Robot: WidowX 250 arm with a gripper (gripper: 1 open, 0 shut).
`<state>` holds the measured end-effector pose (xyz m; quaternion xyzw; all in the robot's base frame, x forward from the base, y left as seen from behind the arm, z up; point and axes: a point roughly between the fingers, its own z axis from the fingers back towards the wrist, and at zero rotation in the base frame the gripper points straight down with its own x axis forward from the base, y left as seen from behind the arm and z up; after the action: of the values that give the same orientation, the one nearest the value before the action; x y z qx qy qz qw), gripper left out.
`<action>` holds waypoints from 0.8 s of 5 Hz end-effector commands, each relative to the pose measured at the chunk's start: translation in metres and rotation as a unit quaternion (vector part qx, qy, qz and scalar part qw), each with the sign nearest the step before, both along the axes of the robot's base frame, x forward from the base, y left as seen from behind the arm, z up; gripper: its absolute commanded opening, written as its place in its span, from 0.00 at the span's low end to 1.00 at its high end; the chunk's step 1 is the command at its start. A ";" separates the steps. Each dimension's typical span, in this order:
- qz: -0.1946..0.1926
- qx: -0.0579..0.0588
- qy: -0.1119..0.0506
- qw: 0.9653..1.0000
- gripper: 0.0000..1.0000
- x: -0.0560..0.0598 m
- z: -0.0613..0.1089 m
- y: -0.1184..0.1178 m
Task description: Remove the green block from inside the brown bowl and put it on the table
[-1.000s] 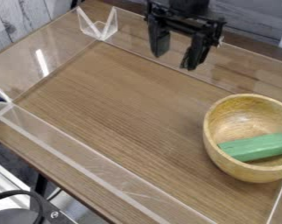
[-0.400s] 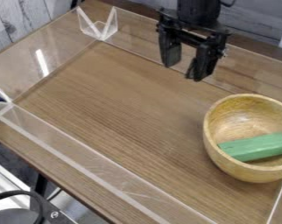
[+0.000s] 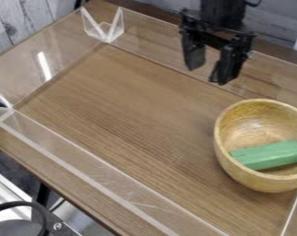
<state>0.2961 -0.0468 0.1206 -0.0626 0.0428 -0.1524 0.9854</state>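
The green block [image 3: 269,155] lies inside the brown bowl [image 3: 243,123], resting low against the wall at roughly the bowl's 5 o'clock side, its long axis running nearly level across the picture with the right end tipped slightly higher. The bowl itself is a thick-walled, light tan wooden piece with visible grain, sitting on the counter [image 3: 126,111] toward the 4 o'clock part of the scene, close to the right edge of the picture. The gripper [image 3: 211,61] hangs above the counter at about 1 o'clock, pointing downward with its two dark fingers [image 3: 192,53] spread wide apart and nothing between them. It is above and to the left of the bowl, apart from it, touching neither the rim nor the block. The counter is a brown wood-grain surface with straight grain lines, and low clear walls [image 3: 65,138] border it; one runs diagonally along the near side from 9 o'clock toward 6 o'clock, another along the far side behind the gripper. A small clear angled bracket [image 3: 101,25] stands at the far corner around 11 o'clock. Beyond that wall at upper left, pale whitewashed boards [image 3: 28,23] show. At the lower left corner, outside the walled area, a dark rounded object [image 3: 22,221] is partly visible, too cut off to identify.
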 end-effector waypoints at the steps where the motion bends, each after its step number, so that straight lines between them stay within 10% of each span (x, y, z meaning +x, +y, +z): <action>1: -0.040 -0.019 -0.031 0.999 1.00 0.016 0.025 -0.024; 2: -0.060 -0.026 -0.032 0.997 0.00 0.018 0.022 -0.047; 3: -0.076 -0.035 -0.024 0.996 0.00 0.013 0.012 -0.062; 4: -0.082 -0.044 -0.021 0.995 1.00 0.005 0.010 -0.069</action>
<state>0.2976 -0.1136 0.1124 -0.0971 0.0515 -0.2312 0.9667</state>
